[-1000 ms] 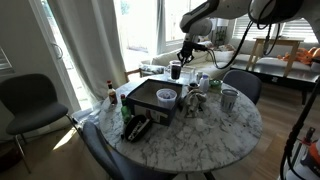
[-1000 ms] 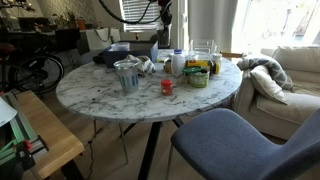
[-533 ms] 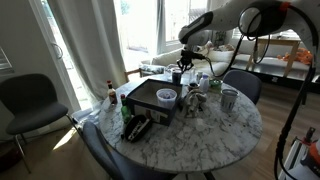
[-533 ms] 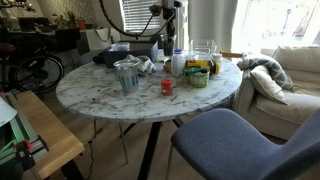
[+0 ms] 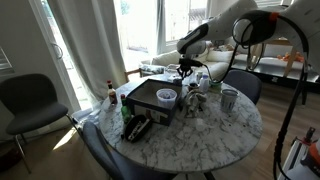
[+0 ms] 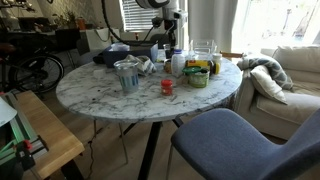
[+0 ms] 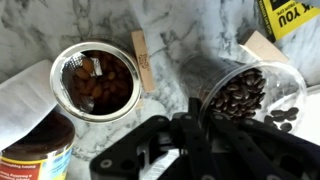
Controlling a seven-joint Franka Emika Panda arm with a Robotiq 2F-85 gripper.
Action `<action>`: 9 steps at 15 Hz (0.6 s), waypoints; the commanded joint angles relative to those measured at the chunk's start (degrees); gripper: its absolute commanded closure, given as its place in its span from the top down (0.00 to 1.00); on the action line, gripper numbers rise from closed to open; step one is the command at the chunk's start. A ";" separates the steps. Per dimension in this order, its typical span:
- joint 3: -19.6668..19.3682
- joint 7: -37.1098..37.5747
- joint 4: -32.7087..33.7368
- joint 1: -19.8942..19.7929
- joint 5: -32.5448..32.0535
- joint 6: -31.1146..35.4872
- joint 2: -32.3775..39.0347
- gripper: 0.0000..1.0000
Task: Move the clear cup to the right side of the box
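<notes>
The clear cup (image 7: 245, 95) is a see-through tumbler; dark bean shapes show through it in the wrist view. My gripper (image 7: 190, 108) is shut on its rim, one finger on each side of the near wall. In an exterior view the gripper (image 5: 184, 68) holds the cup (image 5: 181, 76) low over the table, just past the far right corner of the black box (image 5: 143, 97). In the other view the gripper (image 6: 172, 48) hangs behind the jars, with the box (image 6: 113, 56) to its left. I cannot tell whether the cup touches the table.
An open jar of brown nuts (image 7: 95, 82) stands right beside the cup, and a tin (image 7: 30, 150) beside that. A white bowl (image 5: 166, 96) sits in the box. Another clear cup (image 5: 229, 99), a tub with a green lid (image 6: 197, 77), a small jar with a red lid (image 6: 167, 87) and glass jars (image 6: 203, 50) crowd the table.
My gripper has carried the cup lower, from above the box's far edge down among the jars beside the box.
</notes>
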 commanded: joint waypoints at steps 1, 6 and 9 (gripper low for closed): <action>-0.23 1.10 2.35 0.37 -1.36 -0.30 1.93 0.01; 1.93 -1.86 3.67 -1.09 0.23 -2.21 1.14 0.53; 3.16 -2.87 4.89 -2.15 1.32 -5.06 0.81 0.75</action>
